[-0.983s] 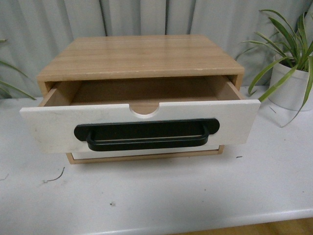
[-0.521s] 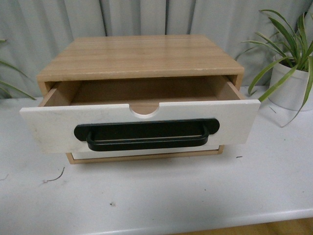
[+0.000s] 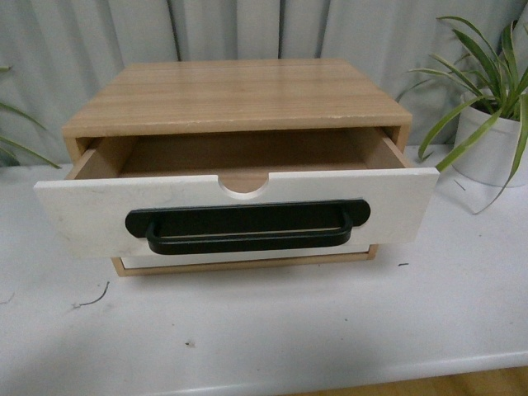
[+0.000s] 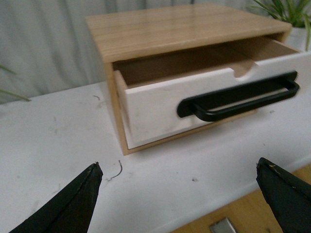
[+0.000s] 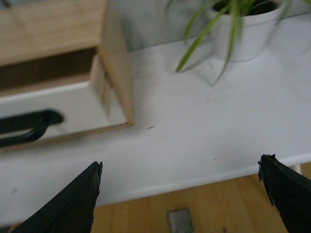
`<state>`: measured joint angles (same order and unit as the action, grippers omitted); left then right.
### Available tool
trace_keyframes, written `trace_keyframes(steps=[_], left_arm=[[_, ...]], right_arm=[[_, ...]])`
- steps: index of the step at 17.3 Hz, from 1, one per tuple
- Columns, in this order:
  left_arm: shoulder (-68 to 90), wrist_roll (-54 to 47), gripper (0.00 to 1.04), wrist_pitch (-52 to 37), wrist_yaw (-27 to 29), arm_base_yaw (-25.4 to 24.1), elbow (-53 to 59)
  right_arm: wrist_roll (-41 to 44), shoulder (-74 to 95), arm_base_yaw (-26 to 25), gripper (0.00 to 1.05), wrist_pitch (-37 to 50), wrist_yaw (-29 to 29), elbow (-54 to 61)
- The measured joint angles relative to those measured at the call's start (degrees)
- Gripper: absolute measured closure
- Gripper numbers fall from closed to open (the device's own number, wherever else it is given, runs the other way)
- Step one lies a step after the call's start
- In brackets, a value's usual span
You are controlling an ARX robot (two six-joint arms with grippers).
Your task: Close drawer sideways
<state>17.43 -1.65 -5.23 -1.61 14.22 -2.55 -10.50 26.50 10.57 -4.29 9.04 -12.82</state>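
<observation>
Left gripper (image 4: 178, 164): spread wide, holding nothing, both black fingertips clear of every surface. Hangs over the near edge of the white table (image 3: 289, 330), not visible from the front camera.

Far left of the table: a few green leaves (image 3: 15, 132) against a grey curtain (image 3: 82, 49).

Centre: wooden cabinet (image 3: 235, 95) standing on the table. Drawer (image 3: 313, 188) found pulled out toward the robot, white front well forward of the cabinet's opening, wooden interior exposed and bare. Front sits slightly skewed, left end a little lower in the front view. Black bar handle (image 3: 246, 227) running across the front; semicircular notch (image 3: 243, 185) cut in the top edge above it.

Relative to the left gripper: drawer ahead and well apart, bare table between, left end of the front nearest. No contact with front or handle.

Right of the cabinet: potted plant (image 3: 487, 144) in a white pot, near the back of the table, apart from the cabinet.

Right gripper (image 5: 181, 161): likewise wide open and empty, poised over the table's near edge with floor visible below. Wrist picture somewhat blurred. Relative to this gripper: right end of the drawer front and handle ahead, well apart, untouched; potted plant also ahead, further off.
</observation>
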Motion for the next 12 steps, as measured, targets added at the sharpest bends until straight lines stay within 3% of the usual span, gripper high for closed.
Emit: trace_keyframes(steps=[5,12], left_arm=[[20.83,-17.53,0.07,-3.04,-9.57,4.79,-5.49],[46.05,-41.83,0.07,-4.42,-11.8,5.66,-17.75]], right_arm=[[15.02,16.76,3.04,0.06,-0.61,-12.33,-6.23],[37.33,40.09,9.92,0.06,1.2,-17.81,-18.95]])
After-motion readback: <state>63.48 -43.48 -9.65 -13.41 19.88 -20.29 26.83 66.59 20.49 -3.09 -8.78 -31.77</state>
